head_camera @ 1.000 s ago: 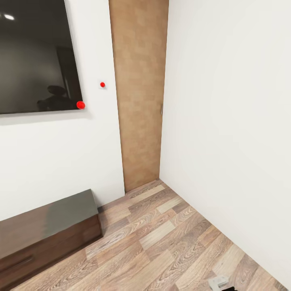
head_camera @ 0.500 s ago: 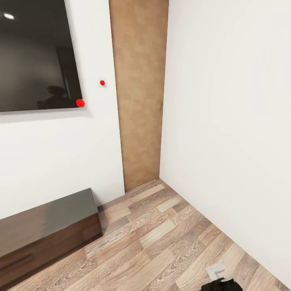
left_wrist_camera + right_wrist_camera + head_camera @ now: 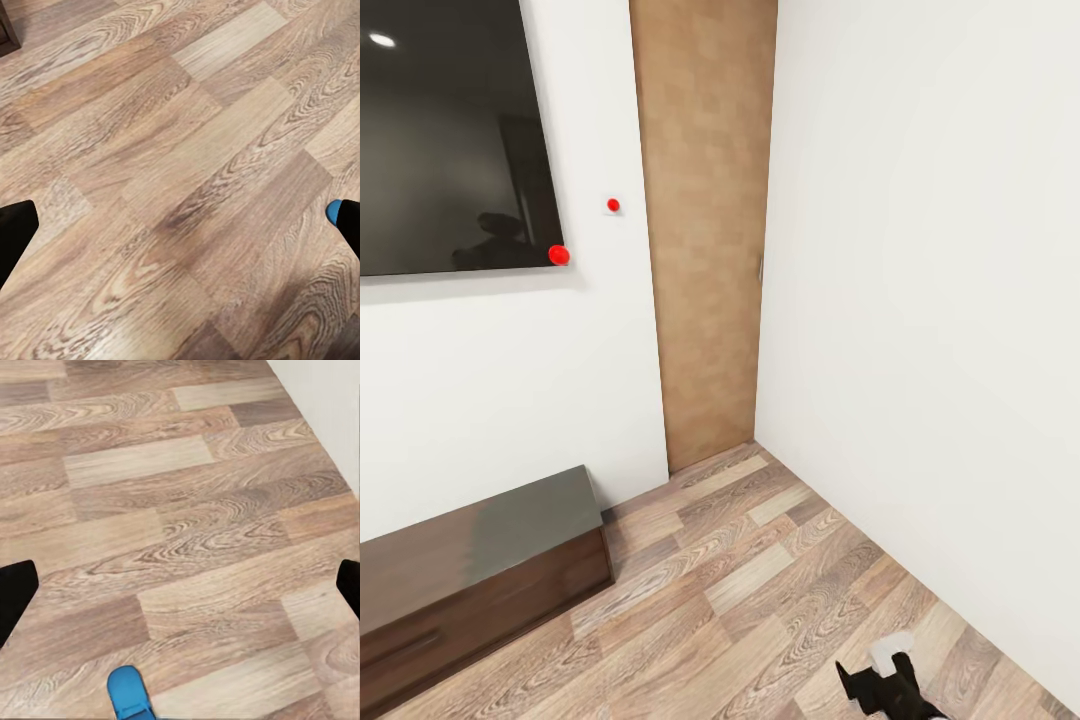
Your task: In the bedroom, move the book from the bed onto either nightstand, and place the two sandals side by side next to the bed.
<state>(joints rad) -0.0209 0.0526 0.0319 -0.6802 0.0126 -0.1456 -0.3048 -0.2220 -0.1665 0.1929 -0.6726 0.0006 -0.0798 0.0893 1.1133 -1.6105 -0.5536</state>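
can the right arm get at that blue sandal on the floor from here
Probably yes. In the right wrist view the blue sandal lies flat on bare wood floor, just short of the open right pincer, with nothing between them. Only its tip shows, so the arm likely must draw back a little.

Bright blue sandal [image 3: 129, 692]: flat on wood-plank floor [image 3: 180, 510], rounded end up-frame, rest cut off. Blue sliver [image 3: 334, 211] against left gripper finger, identity unclear.

One door [image 3: 705, 230], one dark wall screen [image 3: 450, 140], one low cabinet [image 3: 470, 580], two red dots [image 3: 559, 255], one blue sandal [image 3: 129, 694].
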